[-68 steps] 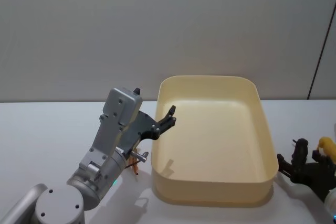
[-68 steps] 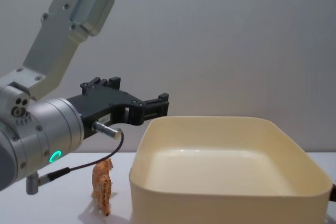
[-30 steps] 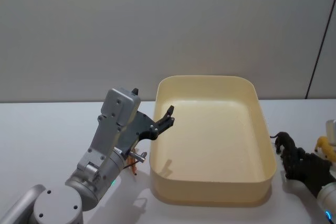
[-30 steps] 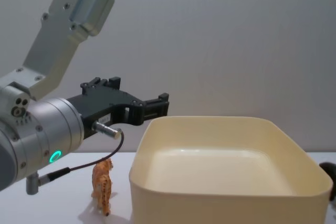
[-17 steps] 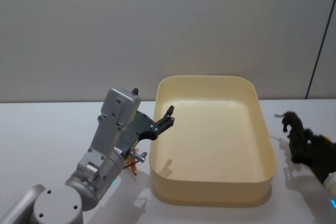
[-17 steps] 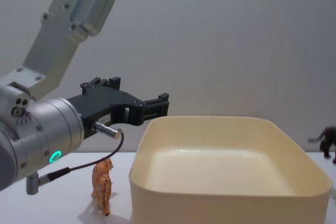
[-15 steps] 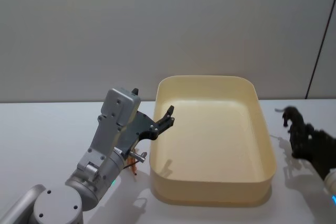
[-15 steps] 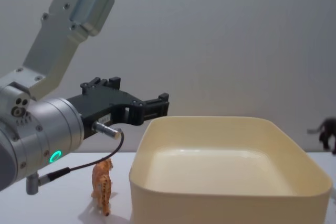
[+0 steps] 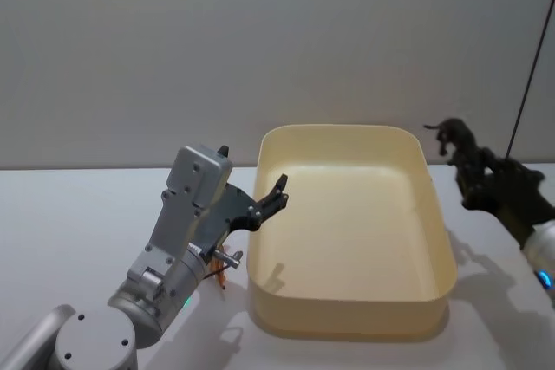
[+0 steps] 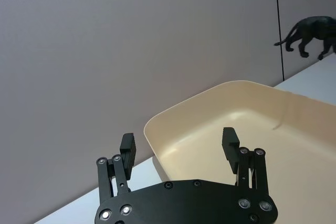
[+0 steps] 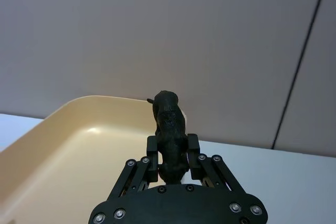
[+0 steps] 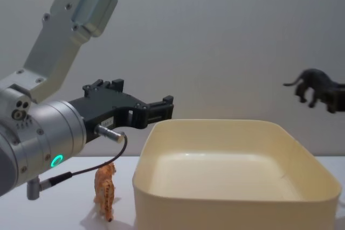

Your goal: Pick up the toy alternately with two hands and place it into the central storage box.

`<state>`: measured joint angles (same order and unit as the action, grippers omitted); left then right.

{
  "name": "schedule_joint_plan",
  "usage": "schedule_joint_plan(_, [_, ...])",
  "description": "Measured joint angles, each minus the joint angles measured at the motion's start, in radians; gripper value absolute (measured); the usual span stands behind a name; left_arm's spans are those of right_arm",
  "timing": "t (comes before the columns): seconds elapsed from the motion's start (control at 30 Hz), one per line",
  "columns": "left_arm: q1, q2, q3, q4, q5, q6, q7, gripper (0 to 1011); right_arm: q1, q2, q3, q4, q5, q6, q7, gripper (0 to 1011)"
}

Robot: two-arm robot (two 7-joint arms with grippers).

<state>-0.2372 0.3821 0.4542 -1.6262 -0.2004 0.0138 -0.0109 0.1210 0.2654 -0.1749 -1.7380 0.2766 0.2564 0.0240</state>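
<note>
Since the earlier frames, the right hand [image 11: 172, 149] has risen from low beside the right edge of the bench [image 9: 69, 214] and has moved up and toward the central storage box [image 9: 347, 322]. It carries the black toy [image 12: 312, 85] with it. Nothing else has changed position.

Right hand: the jaws are closed on the forepart of the black toy. The hind part of the toy projects beyond the jaws, toward the box. The toy hangs well above rim height, near the far right corner of the box. Whether it has crossed the right wall cannot be determined.

Left hand [image 10: 178, 141]: the jaws are spread wide and hold nothing. The hand hovers above rim height at the left wall of the box.

A striped orange toy [image 12: 105, 189] stands upright on the bench just beside the left wall of the box, below the left arm.

Status: the box is empty. The pick and lift for the right-side toy appear complete, and the transfer is in progress. The likely next requirement is further travel inward over the box floor, then release. The orange toy is then the probable item for the left hand.
</note>
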Motion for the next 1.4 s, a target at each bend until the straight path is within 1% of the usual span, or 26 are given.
schedule_joint_plan(0.07, [0.0,0.0,0.0,0.0,0.0,0.0,0.0,1001,0.025,-0.01,-0.005,0.017,-0.004,0.014,0.03,306])
schedule_joint_plan(0.13, [0.0,0.0,0.0,0.0,0.0,0.0,0.0,1001,0.046,-0.019,-0.01,0.034,-0.01,0.024,0.048,306])
schedule_joint_plan(0.17, [0.0,0.0,0.0,0.0,0.0,0.0,0.0,1001,0.065,-0.027,-0.015,0.052,-0.016,0.033,0.068,306])
schedule_joint_plan(0.3, [0.0,0.0,0.0,0.0,0.0,0.0,0.0,1001,0.113,-0.051,-0.03,0.101,-0.032,0.05,0.108,307])
schedule_joint_plan(0.37, [0.0,0.0,0.0,0.0,0.0,0.0,0.0,1001,0.134,-0.061,-0.036,0.124,-0.041,0.058,0.127,332])
schedule_joint_plan(0.43, [0.0,0.0,0.0,0.0,0.0,0.0,0.0,1001,0.152,-0.07,-0.041,0.143,-0.048,0.064,0.143,413])
schedule_joint_plan(0.47, [0.0,0.0,0.0,0.0,0.0,0.0,0.0,1001,0.158,-0.073,-0.043,0.149,-0.05,0.066,0.147,429])
schedule_joint_plan(0.5, [0.0,0.0,0.0,0.0,0.0,0.0,0.0,1001,0.163,-0.075,-0.045,0.154,-0.052,0.068,0.151,474])
schedule_joint_plan(0.57, [0.0,0.0,0.0,0.0,0.0,0.0,0.0,1001,0.172,-0.079,-0.047,0.164,-0.056,0.071,0.159,512])
schedule_joint_plan(0.73, [0.0,0.0,0.0,0.0,0.0,0.0,0.0,1001,0.197,-0.091,-0.055,0.19,-0.065,0.08,0.18,689])
schedule_joint_plan(0.87, [0.0,0.0,0.0,0.0,0.0,0.0,0.0,1001,0.204,-0.095,-0.057,0.198,-0.068,0.082,0.188,790])
schedule_joint_plan(0.9, [0.0,0.0,0.0,0.0,0.0,0.0,0.0,1001,0.204,-0.094,-0.056,0.198,-0.068,0.082,0.188,844])
schedule_joint_plan(0.97, [0.0,0.0,0.0,0.0,0.0,0.0,0.0,1001,0.203,-0.092,-0.055,0.196,-0.067,0.081,0.188,875])
schedule_joint_plan(1.03, [0.0,0.0,0.0,0.0,0.0,0.0,0.0,1001,0.194,-0.086,-0.051,0.184,-0.063,0.079,0.181,943])
schedule_joint_plan(1.1, [0.0,0.0,0.0,0.0,0.0,0.0,0.0,1001,0.183,-0.078,-0.045,0.17,-0.054,0.076,0.172,986])
schedule_joint_plan(1.13, [0.0,0.0,0.0,0.0,0.0,0.0,0.0,1001,0.177,-0.074,-0.042,0.162,-0.05,0.075,0.168,1001])
schedule_joint_plan(1.4, [0.0,0.0,0.0,0.0,0.0,0.0,0.0,1001,0.116,-0.034,-0.011,0.082,-0.006,0.071,0.125,1001])
